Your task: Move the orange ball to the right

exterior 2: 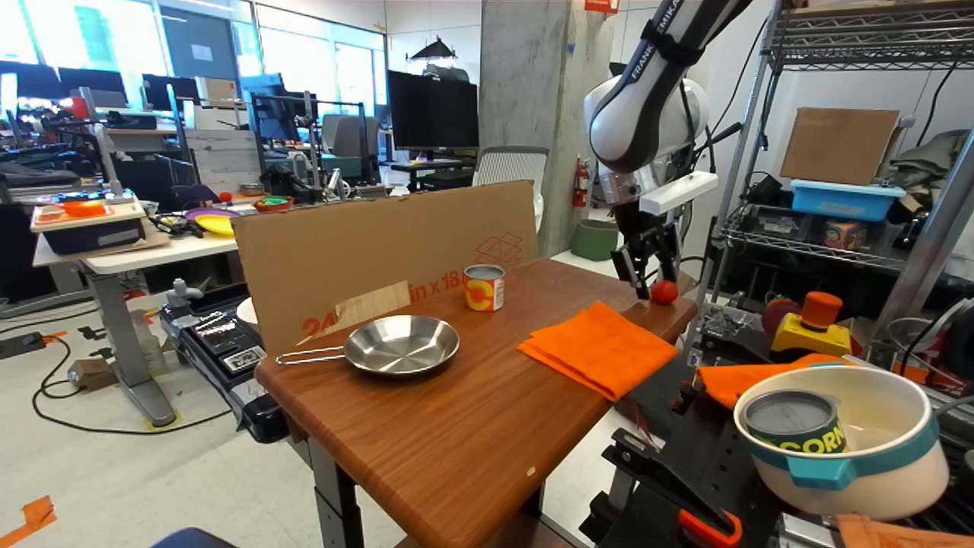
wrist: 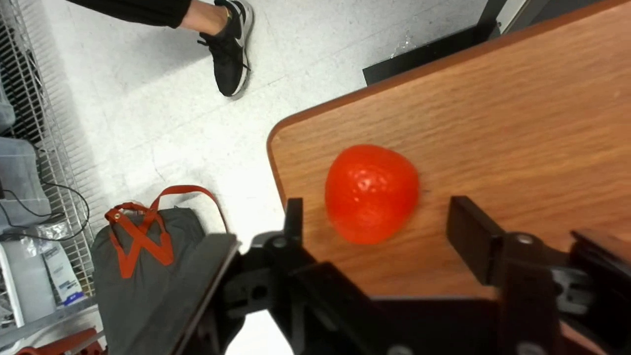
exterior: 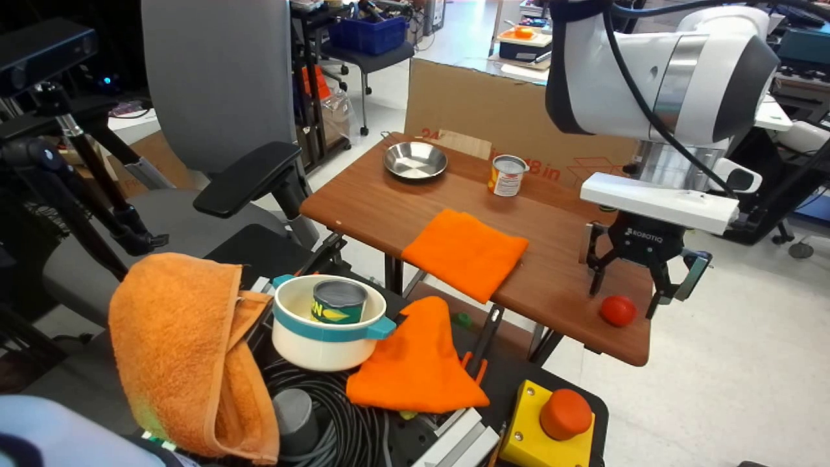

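The orange ball [exterior: 618, 311] is small, smooth and red-orange. It rests on the brown wooden table near the corner at the table's end, in both exterior views [exterior 2: 664, 292]. In the wrist view the ball [wrist: 371, 194] looks slightly lopsided and lies ahead of and between the fingertips. My gripper [exterior: 622, 301] points down over that corner, its fingers spread to either side of the ball. In the wrist view the gripper [wrist: 377, 198] is open, with wood showing between the ball and each finger. The fingers look apart from the ball.
The table [exterior: 551, 227] ends just beyond the ball. An orange cloth [exterior: 467, 253], a can [exterior: 507, 175] and a steel pan [exterior: 415, 161] lie farther along it. A cardboard sheet [exterior 2: 396, 243] stands along its long edge. A person's shoe [wrist: 231, 54] is on the floor.
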`<action>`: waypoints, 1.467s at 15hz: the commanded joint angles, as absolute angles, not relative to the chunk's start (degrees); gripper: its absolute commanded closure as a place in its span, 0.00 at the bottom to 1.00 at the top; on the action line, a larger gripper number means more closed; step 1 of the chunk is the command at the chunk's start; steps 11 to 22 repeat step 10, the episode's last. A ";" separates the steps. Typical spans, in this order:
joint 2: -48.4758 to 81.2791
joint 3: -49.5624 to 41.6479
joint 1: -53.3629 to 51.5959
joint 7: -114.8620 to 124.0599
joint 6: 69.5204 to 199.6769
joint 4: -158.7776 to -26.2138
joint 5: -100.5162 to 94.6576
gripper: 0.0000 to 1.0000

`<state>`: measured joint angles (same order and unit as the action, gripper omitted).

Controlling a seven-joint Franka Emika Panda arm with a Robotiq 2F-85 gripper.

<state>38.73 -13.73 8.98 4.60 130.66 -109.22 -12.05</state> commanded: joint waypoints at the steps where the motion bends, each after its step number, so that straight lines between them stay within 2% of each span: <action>1: 30.27 -11.62 9.82 0.51 133.34 -115.58 -10.83 0.00; 5: 19.49 -6.84 12.71 -5.82 122.73 -116.86 0.85 0.00; 6: 26.28 -9.11 10.45 -2.22 127.35 -114.21 -3.48 0.00; 8: 23.33 -8.86 10.46 -2.56 125.59 -114.51 -2.96 0.00; 22: 24.60 -8.92 10.53 -2.54 125.93 -114.52 -2.99 0.00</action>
